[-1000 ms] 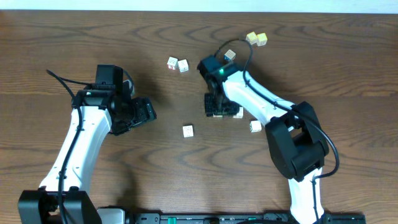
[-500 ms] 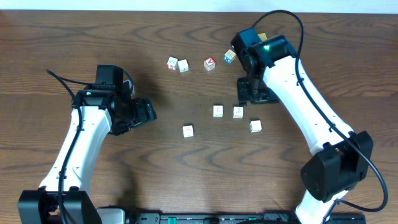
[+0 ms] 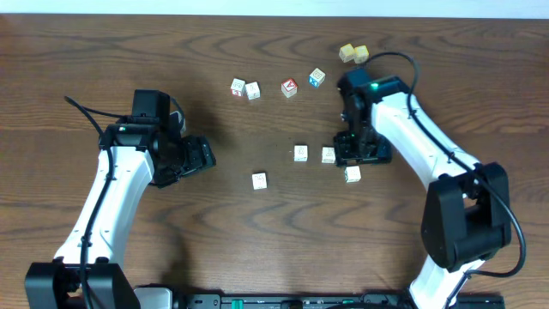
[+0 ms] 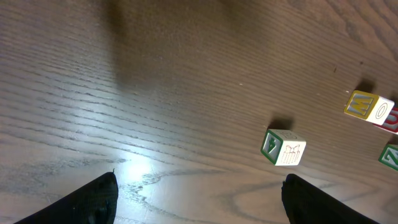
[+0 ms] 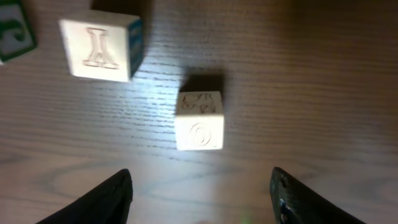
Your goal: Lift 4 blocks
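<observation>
Wooden table (image 3: 257, 257) carries about ten blocks (image 3: 300, 153), loosely grouped near centre. Right gripper (image 5: 202, 190) hangs over one, jaws open on either side and clear of it, aligned for grasping. Left gripper (image 3: 202, 154) stands aside, jaws open and empty.

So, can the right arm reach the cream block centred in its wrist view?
Likely yes: the cream block lies centred before the open right gripper, with the neighbouring block standing well apart.

Dark wooden table (image 3: 257, 257) carries about six pale blocks (image 3: 300, 153) and coloured cubes (image 3: 289, 87).
</observation>
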{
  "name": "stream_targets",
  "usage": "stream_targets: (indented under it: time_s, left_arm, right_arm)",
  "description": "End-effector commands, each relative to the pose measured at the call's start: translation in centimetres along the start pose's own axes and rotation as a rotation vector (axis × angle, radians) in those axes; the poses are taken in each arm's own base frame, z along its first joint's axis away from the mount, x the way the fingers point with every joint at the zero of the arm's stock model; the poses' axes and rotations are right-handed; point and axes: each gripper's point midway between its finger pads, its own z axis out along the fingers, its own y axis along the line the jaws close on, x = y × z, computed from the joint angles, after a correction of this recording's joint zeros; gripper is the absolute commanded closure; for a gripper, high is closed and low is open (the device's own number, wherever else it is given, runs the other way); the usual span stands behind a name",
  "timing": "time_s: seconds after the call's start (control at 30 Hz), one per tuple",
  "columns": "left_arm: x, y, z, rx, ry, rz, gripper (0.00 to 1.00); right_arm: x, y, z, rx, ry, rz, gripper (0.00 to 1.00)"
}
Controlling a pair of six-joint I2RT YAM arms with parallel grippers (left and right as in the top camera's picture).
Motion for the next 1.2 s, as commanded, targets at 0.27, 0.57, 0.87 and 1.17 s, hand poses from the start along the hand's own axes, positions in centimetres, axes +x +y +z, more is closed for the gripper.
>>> stream_targets:
  time_s: [0.27, 0.57, 0.87, 1.17]
  left_arm:
    - [0.2, 0.3, 0.4, -0.004, 0.013, -0.001, 0.15]
    - [0.2, 0.3, 0.4, -0.004, 0.012, -0.001, 0.16]
    - [0.2, 0.3, 0.4, -0.004, 0.012, -0.001, 0.16]
    - [0.2, 0.3, 0.4, -0.004, 0.012, -0.001, 0.16]
  right_arm:
    - [0.9, -0.9, 4.3, -0.074, 0.026, -0.026, 0.39]
    - [-0.1, -0.5, 5.7, -0.092, -0.033, -0.022, 0.54]
    - [-0.7, -0.4, 5.6, -0.098, -0.059, 0.002, 0.67]
    - [-3.3, 0.2, 5.3, -0.124, -0.162, 0.047, 0.69]
